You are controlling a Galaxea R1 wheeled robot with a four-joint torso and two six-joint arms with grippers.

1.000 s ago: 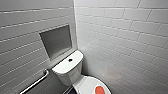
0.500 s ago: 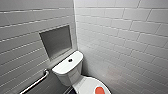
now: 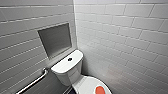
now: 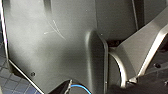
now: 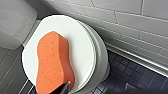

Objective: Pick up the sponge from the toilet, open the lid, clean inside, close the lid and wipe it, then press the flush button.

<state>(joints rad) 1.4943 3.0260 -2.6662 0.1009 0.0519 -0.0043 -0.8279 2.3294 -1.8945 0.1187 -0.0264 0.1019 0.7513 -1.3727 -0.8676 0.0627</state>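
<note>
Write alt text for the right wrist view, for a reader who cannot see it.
An orange, pitted oblong sponge lies flat on the closed, smooth white oval toilet lid. The white ceramic tank stands at one end of the lid; a white tiled wall and a dark small-tiled floor run alongside.

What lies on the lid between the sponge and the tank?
Nothing. In the right wrist view, the lid is bare white from the sponge up to the tank.

Soft even light, faint sheen on the white wall tiles (image 3: 130, 37), wide-angle bending at edges, all views blurred.
</note>
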